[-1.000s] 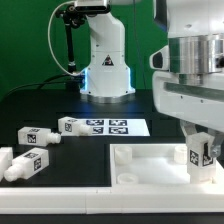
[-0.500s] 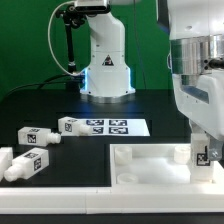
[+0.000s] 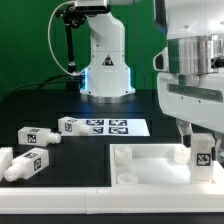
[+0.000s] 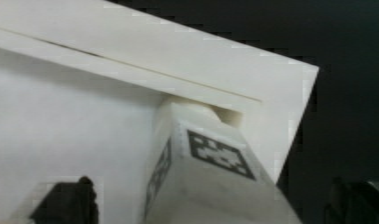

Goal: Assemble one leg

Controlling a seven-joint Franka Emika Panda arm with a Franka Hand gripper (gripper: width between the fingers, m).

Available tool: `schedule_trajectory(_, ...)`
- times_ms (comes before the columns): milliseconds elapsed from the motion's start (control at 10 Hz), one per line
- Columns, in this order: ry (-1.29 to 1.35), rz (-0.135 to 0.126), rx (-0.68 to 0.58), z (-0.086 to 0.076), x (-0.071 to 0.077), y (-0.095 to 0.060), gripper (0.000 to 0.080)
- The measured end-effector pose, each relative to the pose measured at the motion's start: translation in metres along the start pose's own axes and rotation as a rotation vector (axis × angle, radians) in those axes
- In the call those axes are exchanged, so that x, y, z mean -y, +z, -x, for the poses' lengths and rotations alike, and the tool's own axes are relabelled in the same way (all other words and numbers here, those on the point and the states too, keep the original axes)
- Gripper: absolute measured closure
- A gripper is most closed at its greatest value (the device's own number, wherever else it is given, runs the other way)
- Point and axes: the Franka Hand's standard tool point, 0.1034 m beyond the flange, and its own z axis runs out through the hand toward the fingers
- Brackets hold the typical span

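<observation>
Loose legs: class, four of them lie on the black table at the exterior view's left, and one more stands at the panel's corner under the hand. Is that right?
Yes: the exterior view shows four loose legs on the table. The rest holds: another leg stands at the corner of the white panel, under the hand.

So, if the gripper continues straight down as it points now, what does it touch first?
Most likely the leg standing upright at the panel's corner: the gripper is directly above it. In the wrist view the leg lies between the fingertips. Whether they already touch it is unclear.
</observation>
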Motion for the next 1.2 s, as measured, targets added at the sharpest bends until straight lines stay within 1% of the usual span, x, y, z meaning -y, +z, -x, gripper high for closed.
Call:
schedule_trajectory(600, 0.0, 0.0, 0.0, 0.0, 0.0, 0.0, 0.015)
schedule_trajectory(700, -0.231, -0.004, -0.003, -0.003, 0.001, 0.0, 0.015)
schedule_trajectory(800, -0.329, 0.01, -0.002, 0.003, 0.0, 0.0, 0.015)
schedule_trajectory(900, -0.541, 0.012, -0.01, 0.007, 0.001, 0.0, 0.015)
schedule_trajectory(1100, -0.852, 0.016, -0.004, 0.008, 0.0, 0.001, 0.015)
schedule_trajectory(1200, -0.888, 0.018, -0.007, 0.007, 0.0, 0.001, 0.015)
